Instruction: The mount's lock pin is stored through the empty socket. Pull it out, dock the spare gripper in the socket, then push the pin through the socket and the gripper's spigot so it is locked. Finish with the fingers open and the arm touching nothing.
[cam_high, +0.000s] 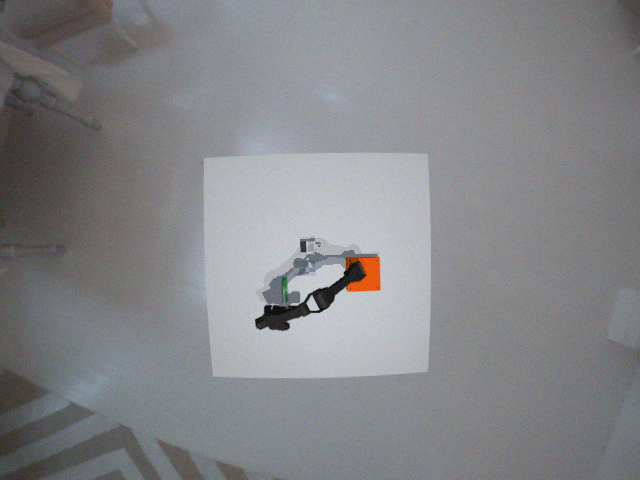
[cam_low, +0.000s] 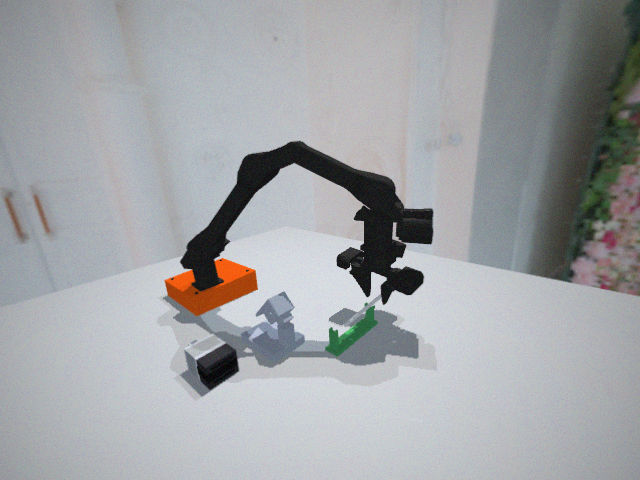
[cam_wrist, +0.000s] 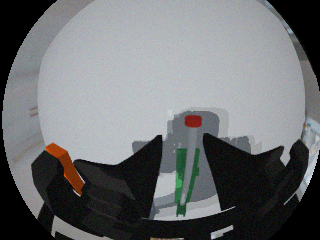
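The pin (cam_low: 362, 311) (cam_wrist: 191, 150) is a thin grey rod with a red head (cam_wrist: 193, 121). It lies along the top of the green cradle (cam_high: 284, 291) (cam_low: 356, 333) (cam_wrist: 180, 167), slightly skewed to it in the wrist view; whether it sits fully in both posts is unclear. My gripper (cam_low: 376, 299) (cam_wrist: 183, 138) points down and is partly open, with its fingertips apart on either side of the pin near the head end. The blue-grey mount (cam_high: 305, 267) (cam_low: 279, 305) stands with its tilted socket, with no pin visible in it. The black and white spare gripper (cam_high: 303, 245) (cam_low: 219, 364) lies beside the mount.
The orange base (cam_high: 371, 281) (cam_low: 227, 298) (cam_wrist: 66, 160) of the arm stands on the white table (cam_high: 310, 196) (cam_low: 413, 423). The mount is between the base and the cradle in the exterior view. Arm shadows fall over the mount and cradle.
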